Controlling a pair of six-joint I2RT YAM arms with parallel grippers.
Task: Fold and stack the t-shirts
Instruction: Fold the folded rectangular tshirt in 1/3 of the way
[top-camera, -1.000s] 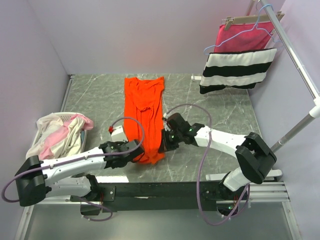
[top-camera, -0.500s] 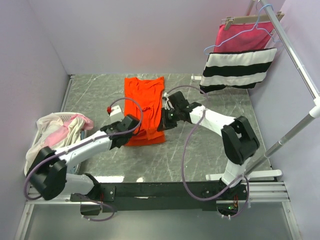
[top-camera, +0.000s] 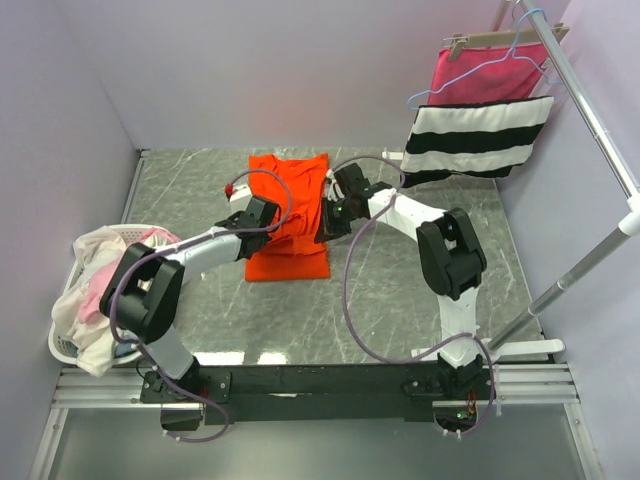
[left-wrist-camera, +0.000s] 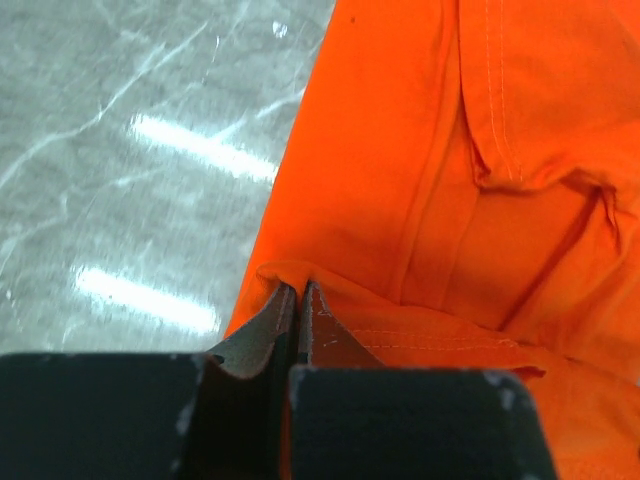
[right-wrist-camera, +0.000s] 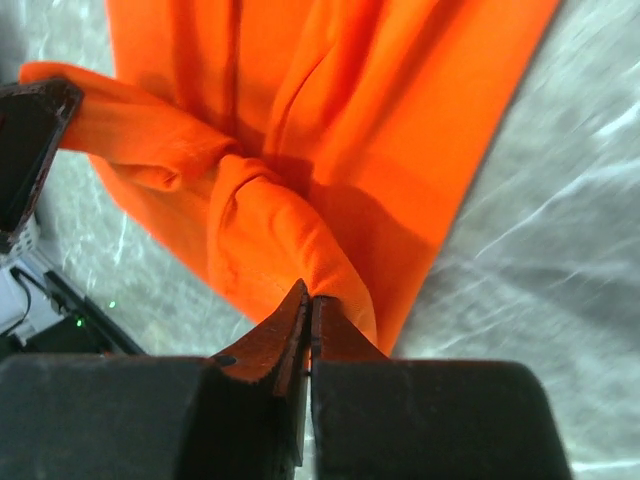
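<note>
The bright orange-red t-shirt (top-camera: 289, 182) lies on the grey marble table (top-camera: 200, 190), its near part doubled up over the rest. My left gripper (top-camera: 270, 224) is shut on the shirt's left hem edge (left-wrist-camera: 330, 300), pinching a fold of cloth. My right gripper (top-camera: 323, 227) is shut on a bunched fold at the right edge (right-wrist-camera: 300, 240). Both hold the cloth just above the table over the shirt's middle. Cream-white and pale pink t-shirts (top-camera: 92, 292) are heaped in a basket at the left.
The white basket (top-camera: 58, 346) stands at the table's left edge. At the back right a pink cloth and a black and white striped cloth (top-camera: 475, 140) hang from a metal rack (top-camera: 592, 112). Walls close off the back and both sides.
Both grippers have carried the orange shirt's near hem away from the arm bases toward the far end. The shirt now lies shorter, folded over itself.
</note>
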